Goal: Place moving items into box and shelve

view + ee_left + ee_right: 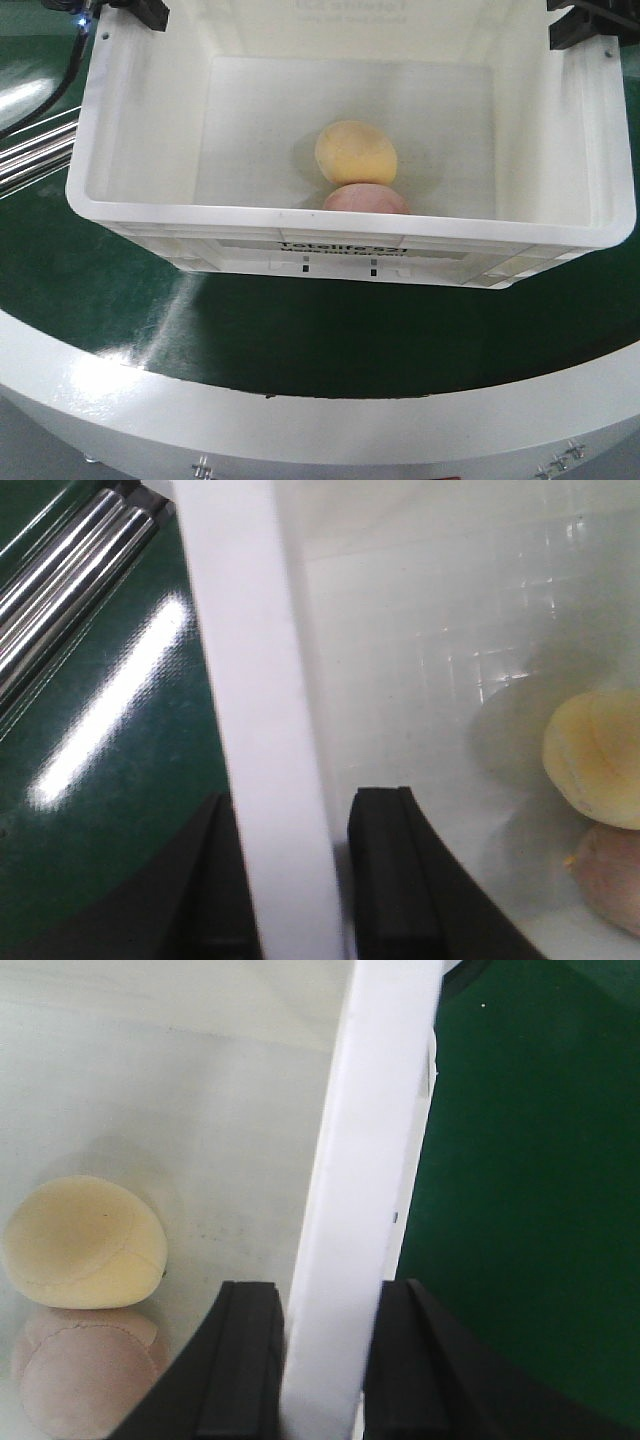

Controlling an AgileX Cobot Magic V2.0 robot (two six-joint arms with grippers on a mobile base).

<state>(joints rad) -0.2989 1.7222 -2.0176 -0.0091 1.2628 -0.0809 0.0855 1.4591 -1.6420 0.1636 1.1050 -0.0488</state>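
The white box (340, 232) with black print on its front wall sits over the green surface, seen from above. Inside lie the two moving items: a pale yellow one (356, 153) and, touching it on the near side, a reddish-pink one (366, 199). My left gripper (295, 810) is shut on the box's left rim (255, 680), one finger outside and one inside. My right gripper (325, 1295) is shut on the right rim (370, 1150) in the same way. Both items also show in the left wrist view (598, 770) and the right wrist view (85, 1245).
A green belt surface (300, 330) runs under the box, bounded by a curved white edge (200, 410) toward me. Shiny metal rails (30, 155) lie left of the box, and a black cable (70, 70) hangs near its left corner.
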